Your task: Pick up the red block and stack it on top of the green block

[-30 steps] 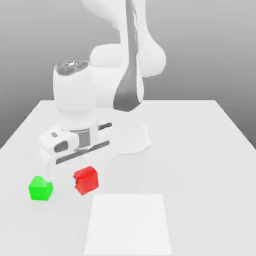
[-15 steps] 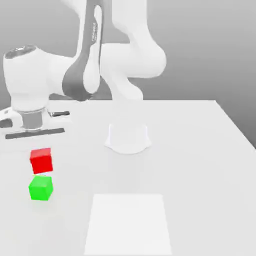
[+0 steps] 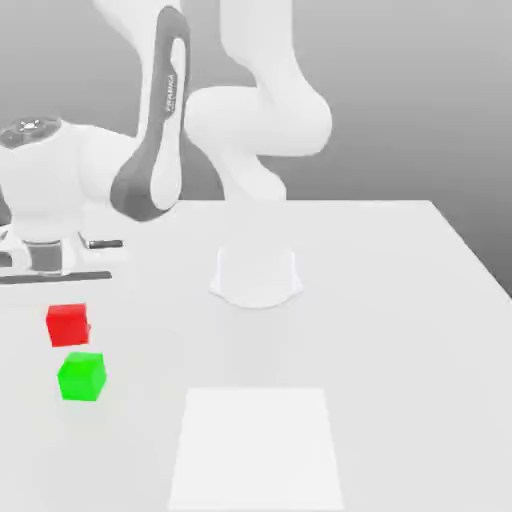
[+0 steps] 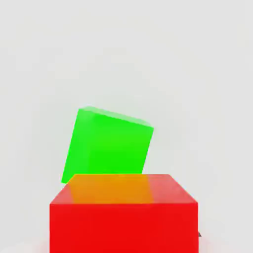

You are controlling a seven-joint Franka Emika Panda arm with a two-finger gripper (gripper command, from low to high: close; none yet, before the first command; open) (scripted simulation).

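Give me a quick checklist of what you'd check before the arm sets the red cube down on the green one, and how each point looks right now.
1. Red block carried by the tool, off the table: ok, it hangs in the air under the hand in the exterior view.
2. Tool shut on the red block: ok.
3. Green block resting flat on the table: ok.
4. Green block's top face free: ok, nothing sits on it.
5. Red block centred over the green block: not ok, the hand view shows the green block off to one side of the red block.
6. Cube edges squared with each other: not ok, the green block looks turned relative to the red one.
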